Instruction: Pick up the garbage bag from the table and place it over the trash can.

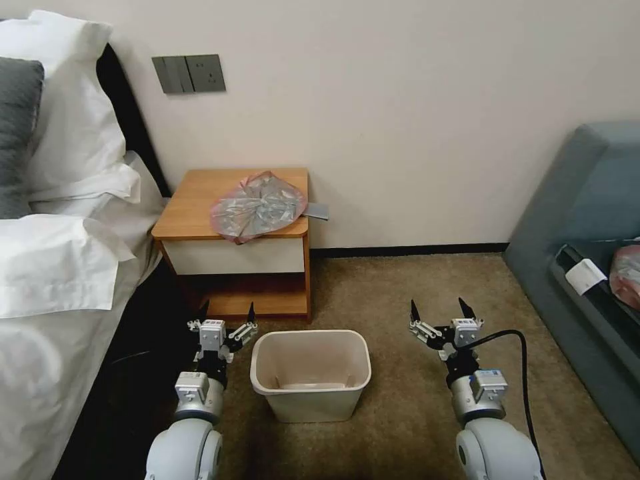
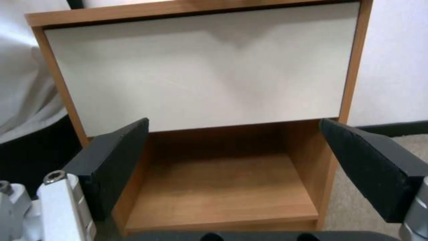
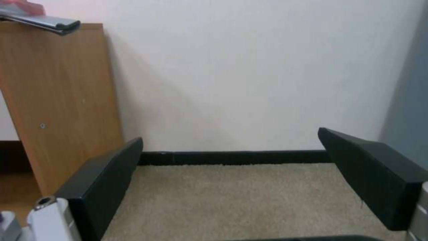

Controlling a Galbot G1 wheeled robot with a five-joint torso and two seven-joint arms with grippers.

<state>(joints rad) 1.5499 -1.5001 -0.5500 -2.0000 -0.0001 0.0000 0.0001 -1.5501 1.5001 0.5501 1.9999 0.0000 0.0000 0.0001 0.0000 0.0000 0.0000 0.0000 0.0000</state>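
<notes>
On either side of the trash can (image 1: 311, 373), both grippers' jaws gape empty; the garbage bag (image 1: 259, 205) on the table (image 1: 189, 207) looks flimsy, best pinched at its overhanging edge.

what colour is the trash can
Beige, clearest in the head view.

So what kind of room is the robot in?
Most likely a bedroom, maybe in a hotel. There's a bed with white pillows, a little wooden table right beside it, a trash can on the carpet, and a blue-grey sofa.
</notes>
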